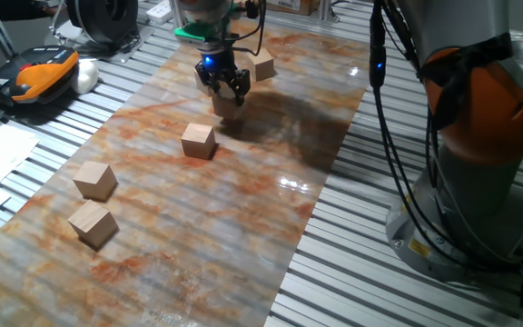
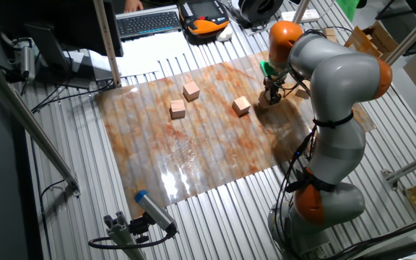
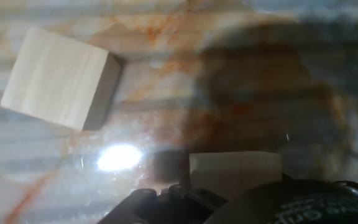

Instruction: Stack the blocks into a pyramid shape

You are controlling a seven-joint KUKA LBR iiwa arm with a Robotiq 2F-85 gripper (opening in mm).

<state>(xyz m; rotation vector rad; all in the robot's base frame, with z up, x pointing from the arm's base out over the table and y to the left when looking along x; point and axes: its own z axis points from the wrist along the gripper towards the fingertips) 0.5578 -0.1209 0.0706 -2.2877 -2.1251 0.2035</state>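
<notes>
Cubes of pale, smooth-grained wood sit on a glossy marbled mat (image 1: 243,173). Gripper (image 1: 226,89) clenches one block (image 1: 227,105) just above the mat, another block (image 1: 263,65) just behind, a third (image 1: 198,141) nearby in front; open mat lies beyond.

Table views from adjacent sides; close downward hand view

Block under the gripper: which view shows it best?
One fixed view is best: the block sits between the gripper's fingers, faces visible. The hand view shows only its top edge at the frame bottom. In the other fixed view it is tiny and mostly hidden by the arm.
</notes>
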